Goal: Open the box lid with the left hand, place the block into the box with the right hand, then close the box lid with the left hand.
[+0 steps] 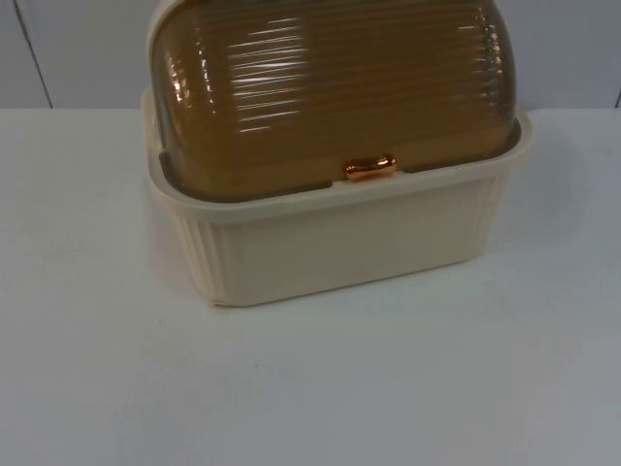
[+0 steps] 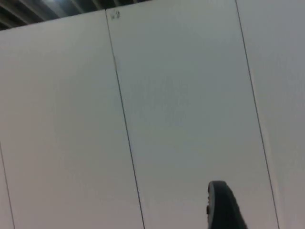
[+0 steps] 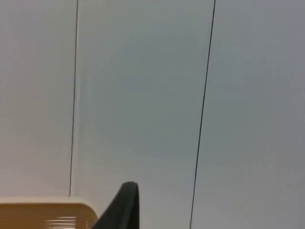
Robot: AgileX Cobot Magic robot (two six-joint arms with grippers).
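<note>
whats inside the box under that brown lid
The ribbed amber lid is shut over the cream box, its copper handle at the front rim. The lid is tinted and only reflections show, so the contents cannot be made out.

A lab-like test bench: white table ending at a plain grey partition wall.

You've got the white table running smooth under the cream box from its near edge back to its far edge; there the grey partition wall stands upright, thin dark vertical seams dividing it into broad flat panels.
</note>
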